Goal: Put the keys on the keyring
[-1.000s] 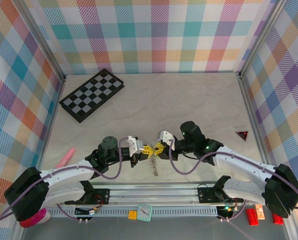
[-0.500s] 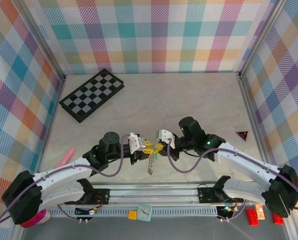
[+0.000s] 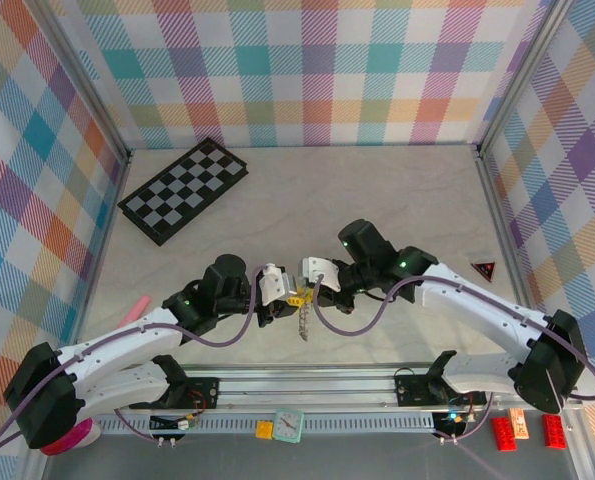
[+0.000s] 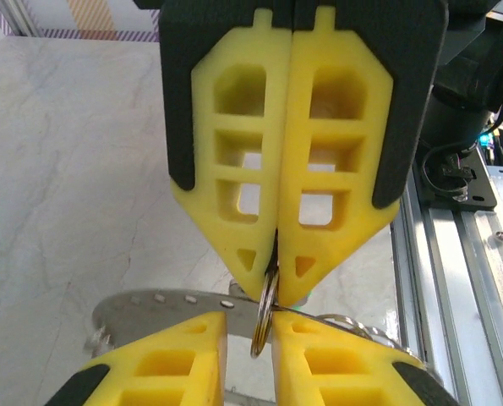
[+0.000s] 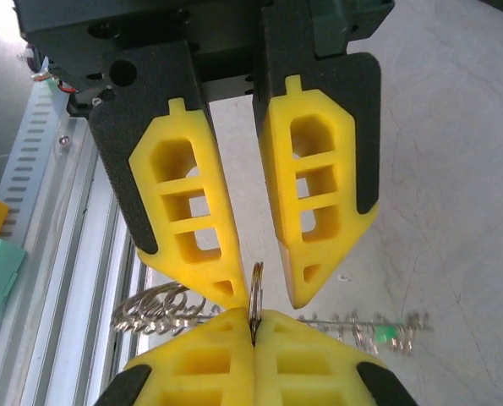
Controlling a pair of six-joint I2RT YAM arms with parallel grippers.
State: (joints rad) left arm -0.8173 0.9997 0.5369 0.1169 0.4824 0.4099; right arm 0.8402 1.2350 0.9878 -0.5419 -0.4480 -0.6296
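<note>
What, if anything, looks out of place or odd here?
Nothing spilled or broken. The chessboard lies askew to the walls, far left. The right gripper is shut on a thin ring; the left gripper stands slightly open around it, and a chain trails below.

Plaid-walled booth, pale table.
Three walls (image 3: pixel 307 70) in pastel check of teal, orange, violet and yellow, set on bare metal corner posts (image 3: pixel 95 100). Tabletop (image 3: pixel 377 200) cream, faintly marbled, evenly lit, shadows soft. Ribbed aluminium rail (image 3: pixel 317 385) along the near edge.
</note>
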